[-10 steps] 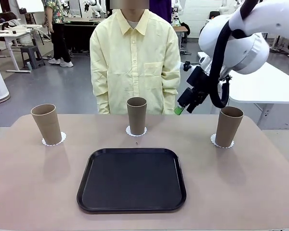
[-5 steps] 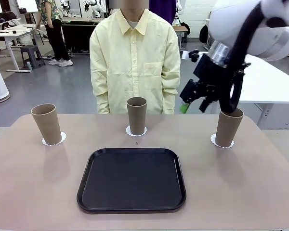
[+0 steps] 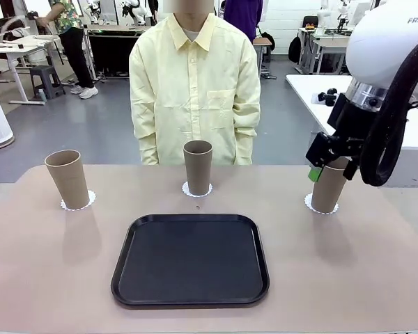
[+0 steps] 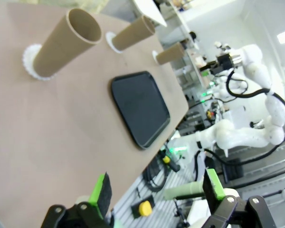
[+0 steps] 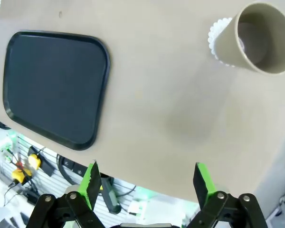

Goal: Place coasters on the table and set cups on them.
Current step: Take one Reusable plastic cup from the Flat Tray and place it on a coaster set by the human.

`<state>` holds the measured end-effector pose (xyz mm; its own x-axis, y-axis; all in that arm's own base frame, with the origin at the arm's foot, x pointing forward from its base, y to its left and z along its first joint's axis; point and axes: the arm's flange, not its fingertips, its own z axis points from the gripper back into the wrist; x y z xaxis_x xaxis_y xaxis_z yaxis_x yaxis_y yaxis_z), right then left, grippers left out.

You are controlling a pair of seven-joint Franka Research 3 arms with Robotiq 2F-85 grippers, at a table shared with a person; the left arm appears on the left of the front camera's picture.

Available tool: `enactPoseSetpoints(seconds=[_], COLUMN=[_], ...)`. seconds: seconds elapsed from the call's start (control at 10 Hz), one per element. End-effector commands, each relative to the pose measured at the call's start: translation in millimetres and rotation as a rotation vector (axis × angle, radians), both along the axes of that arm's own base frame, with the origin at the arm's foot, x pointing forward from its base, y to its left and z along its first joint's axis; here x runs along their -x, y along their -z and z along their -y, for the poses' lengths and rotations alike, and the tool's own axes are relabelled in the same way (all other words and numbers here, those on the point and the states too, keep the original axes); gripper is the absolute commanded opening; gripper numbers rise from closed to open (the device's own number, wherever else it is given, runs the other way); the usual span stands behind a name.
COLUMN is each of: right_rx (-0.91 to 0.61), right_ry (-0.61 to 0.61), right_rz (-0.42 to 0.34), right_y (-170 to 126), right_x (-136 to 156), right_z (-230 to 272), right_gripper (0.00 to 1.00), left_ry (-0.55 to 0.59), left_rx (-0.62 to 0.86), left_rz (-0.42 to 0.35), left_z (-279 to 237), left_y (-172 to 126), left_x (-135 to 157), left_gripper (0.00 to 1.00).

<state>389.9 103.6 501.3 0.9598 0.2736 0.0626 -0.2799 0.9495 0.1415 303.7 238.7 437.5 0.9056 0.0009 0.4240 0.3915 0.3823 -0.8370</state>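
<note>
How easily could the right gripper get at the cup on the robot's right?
Probably easily: the right gripper hangs open above the table short of that cup, which stands upright on its coaster with nothing between them.

3 cups point(image 3: 198, 167) stand well apart along the table's point(image 3: 56, 264) far side, at 10, 12 and 2 o'clock of the tray point(image 3: 190, 259). Bare lanes run between them. The right gripper point(image 3: 319, 169) hangs above the table short of the 2 o'clock cup point(image 3: 329, 186).

front level, left wrist slantwise, right wrist overhead, sharing tray point(image 3: 190, 259)
</note>
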Motion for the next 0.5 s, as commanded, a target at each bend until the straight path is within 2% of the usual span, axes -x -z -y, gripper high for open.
enactPoseSetpoints(seconds=[0.0, 0.4], right_rx=[-0.005, -0.005], right_ry=[-0.011, -0.011], right_rz=[0.023, 0.023], right_y=[-7.4, -7.4], right_x=[-1.0, -1.0], right_z=[-3.7, -3.7], right_gripper=[1.00, 1.00], left_ry=[-0.001, -0.001], left_rx=[0.010, 0.010], left_rz=[0.007, 0.007], left_z=[-0.6, -0.6], left_y=[-2.0, -2.0], left_x=[1.3, 1.3], left_gripper=[1.00, 1.00])
